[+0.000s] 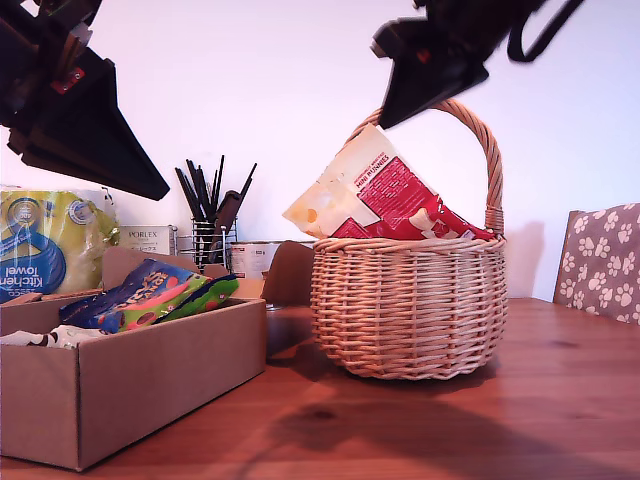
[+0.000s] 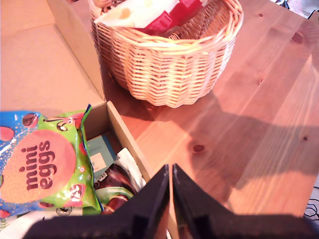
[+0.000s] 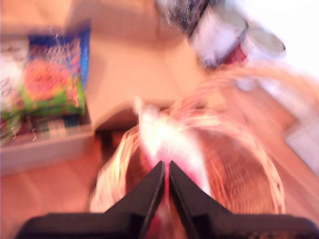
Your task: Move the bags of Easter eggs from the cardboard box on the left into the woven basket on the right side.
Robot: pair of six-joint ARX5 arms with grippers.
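A: What does the exterior view show?
B: The woven basket point(image 1: 408, 305) stands on the wooden table point(image 1: 560, 400), with the red and cream Mini Bunnies bag point(image 1: 375, 195) propped in it, poking above the rim. At that view's left, the cardboard box point(image 1: 120, 375) holds a blue and green egg bag point(image 1: 150, 295). My second gripper point(image 1: 432, 62) hangs above the basket handle.

A: And the first wrist view?
B: My first gripper point(image 2: 170, 191) hovers over the box edge, jaws pressed together on nothing. A "mini eggs" bag point(image 2: 42, 167) lies in the box.

A: The second wrist view?
B: Blurred. My second gripper point(image 3: 166, 186) is over the basket, jaws nearly touching, holding nothing.
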